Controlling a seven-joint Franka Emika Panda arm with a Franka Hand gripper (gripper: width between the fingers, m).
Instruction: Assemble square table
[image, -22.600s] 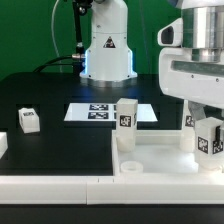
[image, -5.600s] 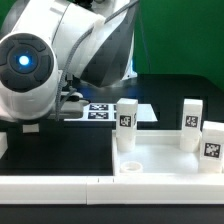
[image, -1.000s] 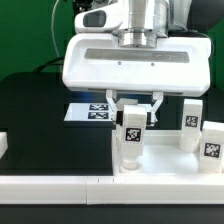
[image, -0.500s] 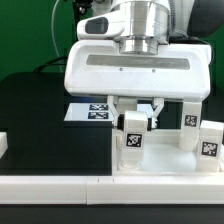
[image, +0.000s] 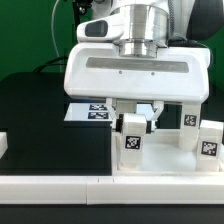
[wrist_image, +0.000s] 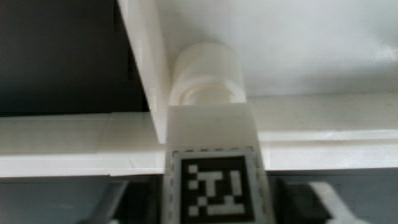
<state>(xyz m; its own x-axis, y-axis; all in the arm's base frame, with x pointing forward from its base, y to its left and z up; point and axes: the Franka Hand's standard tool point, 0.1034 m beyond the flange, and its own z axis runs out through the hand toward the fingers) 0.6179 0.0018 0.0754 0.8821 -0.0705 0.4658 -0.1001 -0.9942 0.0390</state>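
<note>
My gripper (image: 133, 125) is shut on a stubby white leg (image: 131, 141) with a black-and-white tag and holds it upright over the near left corner of the white square panel (image: 165, 160). In the wrist view the leg (wrist_image: 214, 150) sits between the fingers (wrist_image: 331, 204), in line with the round corner socket (wrist_image: 208, 80) below it. I cannot tell whether the leg's lower end touches the socket. Two more tagged legs (image: 190, 122) (image: 209, 141) stand on the panel at the exterior view's right.
The marker board (image: 92, 110) lies on the black table behind the gripper. A long white rail (image: 60, 186) runs along the front edge. A small white part (image: 3, 144) shows at the exterior view's left edge.
The gripper has moved sideways with the leg over the last second. It has hardly moved in the last half second.
</note>
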